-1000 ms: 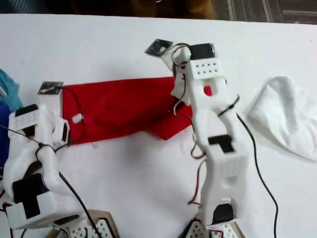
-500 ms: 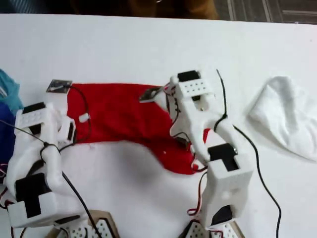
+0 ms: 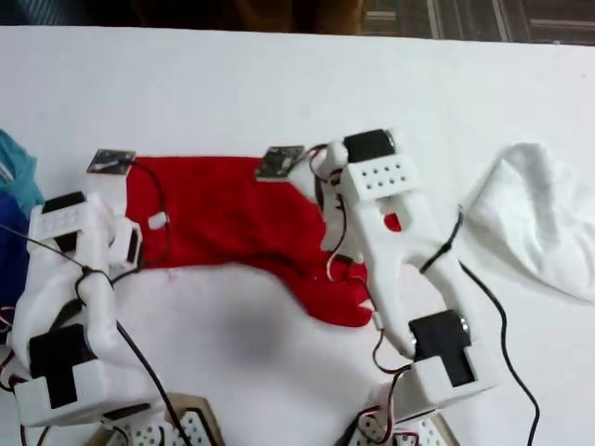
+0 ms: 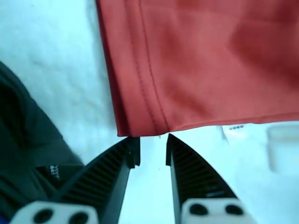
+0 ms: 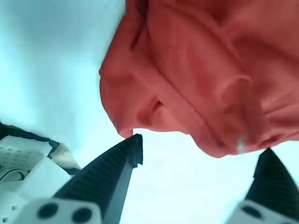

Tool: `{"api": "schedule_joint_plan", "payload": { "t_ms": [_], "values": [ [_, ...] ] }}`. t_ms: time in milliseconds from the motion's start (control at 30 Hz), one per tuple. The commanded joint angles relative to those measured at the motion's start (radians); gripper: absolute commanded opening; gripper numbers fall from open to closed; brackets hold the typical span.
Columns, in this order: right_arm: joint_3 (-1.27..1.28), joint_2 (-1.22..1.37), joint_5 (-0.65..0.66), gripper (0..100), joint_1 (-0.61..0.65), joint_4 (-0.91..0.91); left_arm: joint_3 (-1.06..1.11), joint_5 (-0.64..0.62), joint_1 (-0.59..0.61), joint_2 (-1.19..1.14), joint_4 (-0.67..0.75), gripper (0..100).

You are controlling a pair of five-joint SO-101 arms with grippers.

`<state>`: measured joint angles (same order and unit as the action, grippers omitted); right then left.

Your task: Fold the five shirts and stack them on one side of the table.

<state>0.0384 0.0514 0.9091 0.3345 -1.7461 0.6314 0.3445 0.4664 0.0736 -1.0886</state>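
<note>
High view: right arm [image 3: 400, 232] covers red shirt [image 3: 223, 218] edge; right gripper [image 5: 202, 151] wide apart, left gripper [image 4: 152, 147] narrowly parted.

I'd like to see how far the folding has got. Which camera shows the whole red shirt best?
The high view: the red shirt lies spread across the table, its outline mostly visible. The left wrist view catches a stitched hem corner, the right wrist view a rumpled edge.

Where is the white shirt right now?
In the high view, the white shirt lies crumpled on the right side of the table. It is to the right of the red shirt and does not touch it.
</note>
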Motion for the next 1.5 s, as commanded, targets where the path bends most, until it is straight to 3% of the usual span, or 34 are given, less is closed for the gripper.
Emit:
{"api": "schedule_joint_plan", "payload": {
  "t_ms": [0,433,733,933,1300,1467],
  "values": [
    [0.040,-0.044,0.008,37.3,0.008,-0.001,-0.010,0.005,-0.011,0.040,0.005,12],
    [0.078,0.275,0.008,35.8,0.010,0.283,-0.010,0.005,-0.011,0.040,0.006,12],
    [0.028,0.265,0.005,1.6,0.008,0.275,-0.010,0.005,-0.011,0.040,0.006,12],
    [0.028,0.222,0.006,4.8,0.008,0.257,-0.010,0.005,-0.011,0.040,0.006,12],
    [0.029,0.166,0.011,4.8,0.041,0.028,-0.010,0.005,-0.009,0.040,0.005,12],
    [0.057,0.171,0.009,4.8,0.094,0.056,-0.010,0.005,-0.009,0.040,0.005,12]
  ]
}}
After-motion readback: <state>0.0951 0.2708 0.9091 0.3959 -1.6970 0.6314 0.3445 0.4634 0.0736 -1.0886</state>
